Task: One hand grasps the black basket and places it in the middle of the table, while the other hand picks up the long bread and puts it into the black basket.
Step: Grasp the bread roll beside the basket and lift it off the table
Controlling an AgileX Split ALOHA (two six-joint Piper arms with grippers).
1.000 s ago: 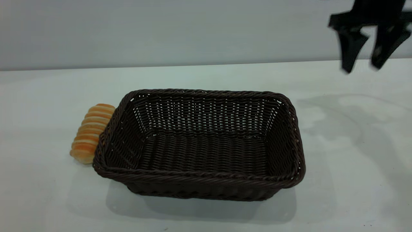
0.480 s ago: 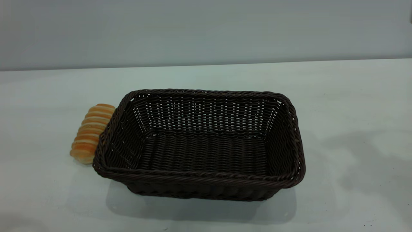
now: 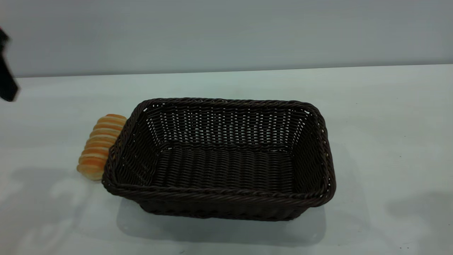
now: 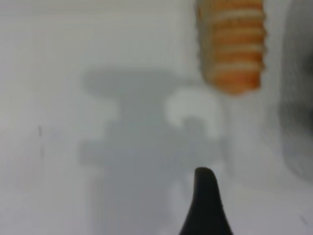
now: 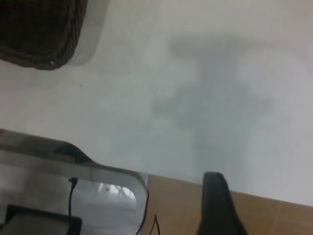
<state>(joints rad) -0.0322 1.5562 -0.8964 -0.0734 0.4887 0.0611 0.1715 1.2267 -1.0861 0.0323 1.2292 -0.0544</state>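
Grey wall stood behind the table [image 3: 389, 106], and nothing of mine held anything. The black basket [image 3: 219, 159] sat empty near the middle of the table, so that none of the job looked done, as far as I could judge. The long bread [image 3: 99, 147] lay on the table, touching the basket's outer wall on the side toward my left gripper [image 3: 6, 81], which hung high near the table's edge, well apart from the bread. Only one blurred finger showed, so I could not tell its opening. My right gripper [image 5: 217, 205] was off beyond the basket's other side, its opening equally hidden. Picking up and depositing the bread remained.
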